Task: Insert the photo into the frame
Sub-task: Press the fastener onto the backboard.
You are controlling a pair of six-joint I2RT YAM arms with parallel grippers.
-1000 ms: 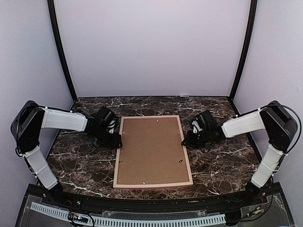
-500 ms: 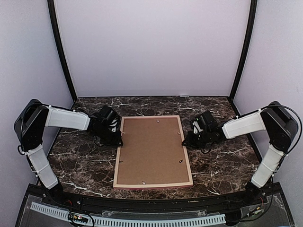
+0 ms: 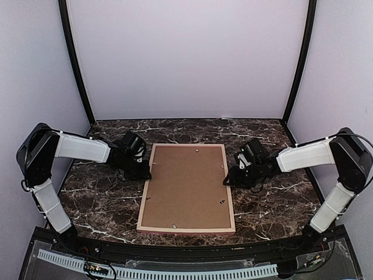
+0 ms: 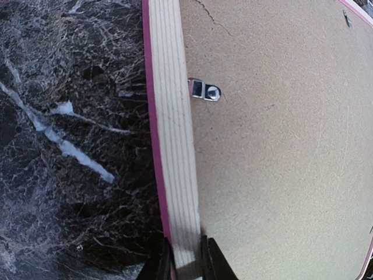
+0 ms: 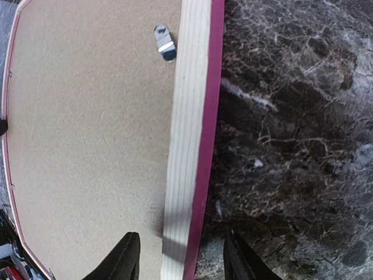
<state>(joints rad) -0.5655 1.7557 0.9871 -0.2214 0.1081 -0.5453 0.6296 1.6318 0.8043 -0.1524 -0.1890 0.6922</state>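
Note:
The pink-red frame (image 3: 186,230) lies back up on the marble table, its tan wood back showing. A brown backing board (image 3: 186,186) fills it. My left gripper (image 3: 145,174) is shut on the frame's left rail (image 4: 172,146), with one finger on each side of the rail at my left gripper (image 4: 186,262). My right gripper (image 3: 227,181) is open and straddles the right rail (image 5: 189,116). In that view its fingers stand apart from the wood on either side of my right gripper (image 5: 182,256). The photo is not in view.
Small metal tabs (image 4: 205,90) (image 5: 165,44) sit on the backing board near each rail. Dark marble table (image 3: 99,198) lies on both sides of the frame. Grey walls and black posts enclose the back and sides.
The frame's far end has shifted slightly to the right and its near end slightly left. Both grippers have moved a little along with it.

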